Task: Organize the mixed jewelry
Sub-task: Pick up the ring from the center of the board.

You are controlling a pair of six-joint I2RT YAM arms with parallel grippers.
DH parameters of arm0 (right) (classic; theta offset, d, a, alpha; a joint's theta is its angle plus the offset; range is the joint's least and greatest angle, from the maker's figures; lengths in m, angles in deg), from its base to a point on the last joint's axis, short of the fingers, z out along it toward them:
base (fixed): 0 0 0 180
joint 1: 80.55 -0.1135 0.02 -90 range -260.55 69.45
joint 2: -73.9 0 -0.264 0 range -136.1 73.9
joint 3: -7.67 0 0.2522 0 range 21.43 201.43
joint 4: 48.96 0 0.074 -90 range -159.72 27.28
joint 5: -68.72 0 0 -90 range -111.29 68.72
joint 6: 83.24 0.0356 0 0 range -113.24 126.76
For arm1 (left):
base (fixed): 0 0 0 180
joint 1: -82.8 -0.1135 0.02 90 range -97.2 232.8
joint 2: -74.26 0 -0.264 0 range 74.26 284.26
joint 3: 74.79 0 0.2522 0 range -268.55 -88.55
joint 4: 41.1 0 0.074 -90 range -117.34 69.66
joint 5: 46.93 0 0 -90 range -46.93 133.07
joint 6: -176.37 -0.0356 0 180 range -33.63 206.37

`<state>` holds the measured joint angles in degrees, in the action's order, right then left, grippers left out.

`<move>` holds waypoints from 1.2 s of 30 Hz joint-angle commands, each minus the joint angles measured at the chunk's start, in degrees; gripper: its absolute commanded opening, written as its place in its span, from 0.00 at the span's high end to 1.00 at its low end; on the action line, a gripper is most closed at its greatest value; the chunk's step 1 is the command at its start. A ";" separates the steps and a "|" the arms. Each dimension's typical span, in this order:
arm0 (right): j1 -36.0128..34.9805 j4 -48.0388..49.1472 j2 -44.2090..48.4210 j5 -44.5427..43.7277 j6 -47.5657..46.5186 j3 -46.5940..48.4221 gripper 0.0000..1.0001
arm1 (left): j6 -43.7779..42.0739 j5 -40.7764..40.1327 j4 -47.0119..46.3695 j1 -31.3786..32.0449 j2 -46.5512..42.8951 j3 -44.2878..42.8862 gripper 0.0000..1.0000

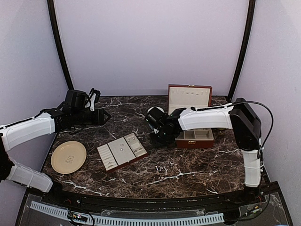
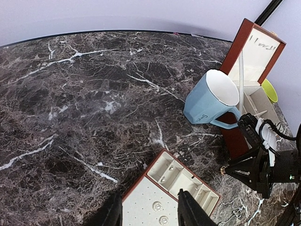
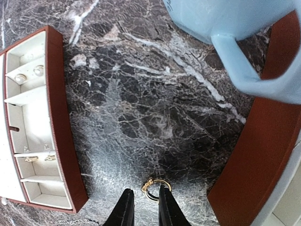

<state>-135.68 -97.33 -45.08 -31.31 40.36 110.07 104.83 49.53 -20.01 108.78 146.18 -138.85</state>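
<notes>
Right claw (image 3: pixel 145 193) is positioned low at the worktop (image 3: pixel 141 103), jaws parted narrowly, nothing gripped. A gold hoop (image 3: pixel 155 187) is seen lying flat right at the fingertips, between tray (image 3: pixel 59 117) and box (image 3: pixel 254 155); the blue mug (image 3: pixel 244 28) is nearby. Left claw (image 2: pixel 149 198) is held above the tray, jaws partly open, empty. Studs (image 3: pixel 37 70) are seated in tray compartments.

Slotted tray (image 3: pixel 61 117) lying left of right gripper (image 3: pixel 143 207). Red-brown box (image 3: pixel 254 160) standing open at its right. Blue mug (image 3: pixel 225 19) sitting ahead, handle pointing toward box. Cream plate (image 1: pixel 59 157) lying beyond tray, far left. Marble table (image 1: pixel 188 174) bearing all.
</notes>
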 commanded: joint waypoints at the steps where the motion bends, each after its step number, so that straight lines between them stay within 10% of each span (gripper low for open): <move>1: -0.57 -1.67 -2.84 0.87 2.32 1.97 0.82 | 0.43 0.78 -1.09 -0.31 -1.52 0.91 0.58; 25: -2.44 -6.58 -10.12 -6.92 0.42 8.44 0.84 | 0.88 0.84 -1.62 -0.36 -2.27 1.71 0.57; 36: -3.23 -5.79 -10.07 -10.01 1.66 6.22 1.00 | 0.88 0.80 -1.76 -0.34 -2.13 1.87 0.57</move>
<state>-138.85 -101.85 -53.84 -41.29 41.43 118.27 105.51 49.74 -20.49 108.76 145.48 -137.98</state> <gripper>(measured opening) 0.037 0.427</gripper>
